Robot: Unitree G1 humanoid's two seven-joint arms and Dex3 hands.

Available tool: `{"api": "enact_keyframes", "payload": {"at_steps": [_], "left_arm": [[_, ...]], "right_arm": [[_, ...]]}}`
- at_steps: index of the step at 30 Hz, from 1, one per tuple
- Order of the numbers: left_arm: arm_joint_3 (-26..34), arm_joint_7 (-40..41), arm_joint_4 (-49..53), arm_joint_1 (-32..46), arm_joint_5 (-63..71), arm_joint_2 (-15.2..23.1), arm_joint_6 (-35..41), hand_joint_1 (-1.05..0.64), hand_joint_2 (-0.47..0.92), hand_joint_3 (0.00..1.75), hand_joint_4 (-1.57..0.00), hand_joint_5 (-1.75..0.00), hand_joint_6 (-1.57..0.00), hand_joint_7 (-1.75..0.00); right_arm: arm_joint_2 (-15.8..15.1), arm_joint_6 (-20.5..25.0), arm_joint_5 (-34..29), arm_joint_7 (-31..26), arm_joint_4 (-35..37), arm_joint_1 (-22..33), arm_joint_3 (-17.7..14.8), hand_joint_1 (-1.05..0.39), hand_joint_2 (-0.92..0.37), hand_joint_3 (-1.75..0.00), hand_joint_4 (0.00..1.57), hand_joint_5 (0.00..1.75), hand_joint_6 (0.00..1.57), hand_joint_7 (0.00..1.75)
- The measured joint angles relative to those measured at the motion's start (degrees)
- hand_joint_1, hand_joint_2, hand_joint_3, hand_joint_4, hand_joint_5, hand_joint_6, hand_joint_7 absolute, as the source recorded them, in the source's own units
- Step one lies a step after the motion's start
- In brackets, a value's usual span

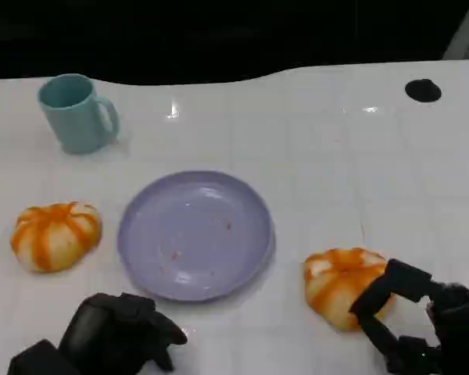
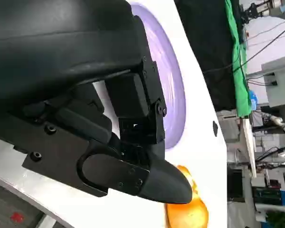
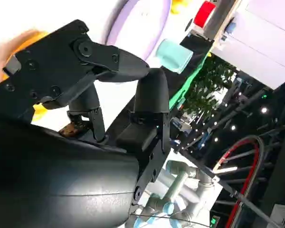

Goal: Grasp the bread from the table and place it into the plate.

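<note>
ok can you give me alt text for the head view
A lilac plate sits empty mid-table between two orange-striped bread buns: the left bun lies apart from both hands, while the right hand has its fingers near the right bun. The left hand rests near the plate's front edge; a teal mug stands far left.

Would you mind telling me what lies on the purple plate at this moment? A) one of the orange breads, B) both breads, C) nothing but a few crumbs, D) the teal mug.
C: in the head view the purple plate holds only small specks, while one bread lies on the table to its left, the other bread to its right by the right hand, and the teal mug stands behind.
</note>
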Motion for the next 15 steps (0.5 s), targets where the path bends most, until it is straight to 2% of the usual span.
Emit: {"api": "enact_keyframes", "payload": {"at_steps": [8,15], "left_arm": [[0.0,0.0,0.0,0.0,0.0,0.0,0.0,-1.05,0.92,0.15,-1.25,-1.11,-1.41,-0.52],[0.0,0.0,0.0,-0.1,0.1,0.0,0.0,-1.05,0.92,0.15,-1.25,-1.12,-1.41,-0.53]], "right_arm": [[0.0,0.0,0.2,0.0,0.0,0.0,0.0,-0.32,-0.58,-0.85,0.7,1.51,0.74,1.29],[0.0,-0.8,0.3,0.0,0.6,-0.2,0.0,-0.33,-0.62,-0.76,0.69,1.5,0.75,1.24]]}}
